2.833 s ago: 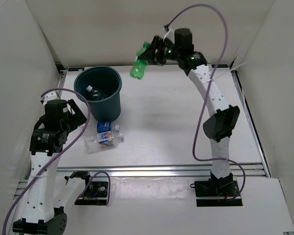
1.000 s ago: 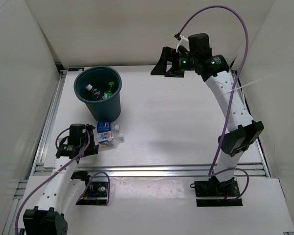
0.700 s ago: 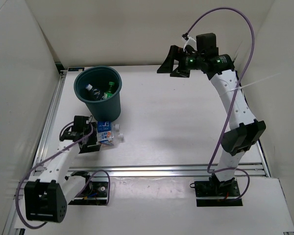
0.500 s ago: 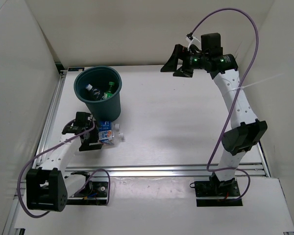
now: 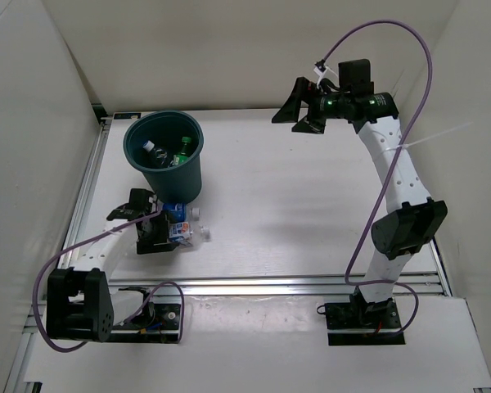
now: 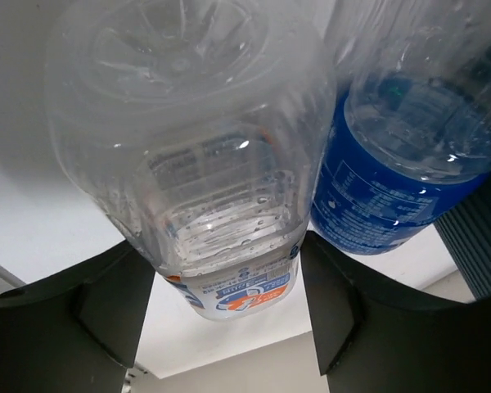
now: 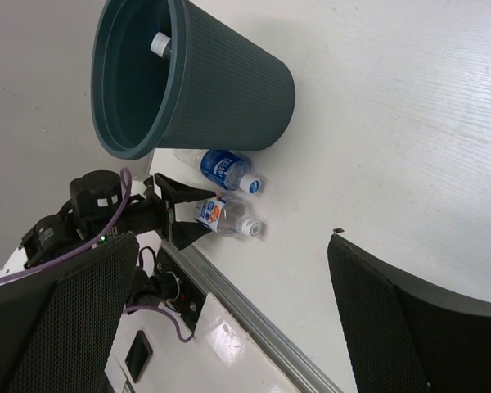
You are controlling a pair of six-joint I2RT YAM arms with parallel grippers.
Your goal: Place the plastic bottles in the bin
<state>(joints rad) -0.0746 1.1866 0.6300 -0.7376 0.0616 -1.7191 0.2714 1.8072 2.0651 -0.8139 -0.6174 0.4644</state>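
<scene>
The dark teal bin (image 5: 165,168) stands at the back left and holds the green bottle (image 5: 184,151) and a clear bottle (image 5: 150,150). Two bottles lie on the table in front of it: one with a blue label (image 5: 174,211) and a clear one with a white-and-orange label (image 5: 181,232). My left gripper (image 5: 160,228) is low on the table, open, its fingers (image 6: 106,303) on either side of the clear bottle's (image 6: 204,188) base; the blue-labelled bottle (image 6: 401,180) lies just to its right. My right gripper (image 5: 299,106) is open and empty, high at the back. Its view shows the bin (image 7: 221,82) and both bottles (image 7: 225,217).
An aluminium rail (image 5: 270,285) runs along the table's front edge and another (image 5: 86,192) along the left side. White walls close in the back and both sides. Purple cables loop from both arms.
The green bottle left my right gripper and now lies in the bin; that gripper drew back to the right. My left arm dropped to the table and slid right around the clear bottle.
</scene>
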